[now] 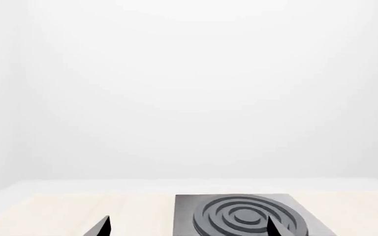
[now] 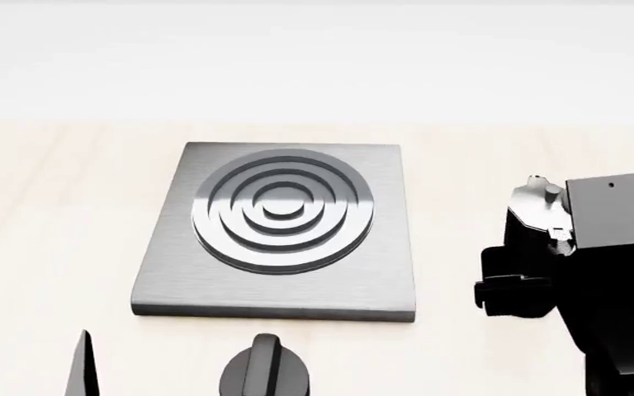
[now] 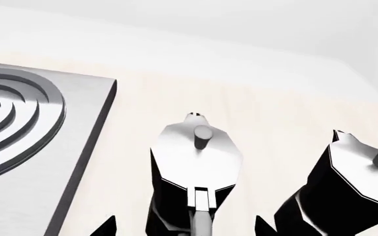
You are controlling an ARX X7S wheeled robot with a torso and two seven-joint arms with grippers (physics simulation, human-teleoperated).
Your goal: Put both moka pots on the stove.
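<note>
The right claw shows in its wrist view only as two dark fingertips, spread apart and released, with the nearer glossy black faceted moka pot standing upright between them; whether the tips touch its sides cannot be told. This pot's silver lid, small knob and pale grey handle face the camera. The second identical black moka pot stands just beside the first, on the side away from the flat square brushed-grey metal stove, with a strip of bare pale wooden desk between the two pots. Another bare strip separates the nearer pot from the stove's edge. Neither pot is on the stove.

In the head view the right arm's dark body covers most of the pots to the stove's right, leaving only a silver lid visible, and the arm reaches forward and low beside the stove's right edge.

The left claw is also released, its two dark tips wide apart and holding nothing, hovering off the stove's near left corner with the ringed burner ahead to the right. A squat black round knob sits just before the stove's near edge. The stove's whole surface lies open, with bare desk beyond it and to its left.
</note>
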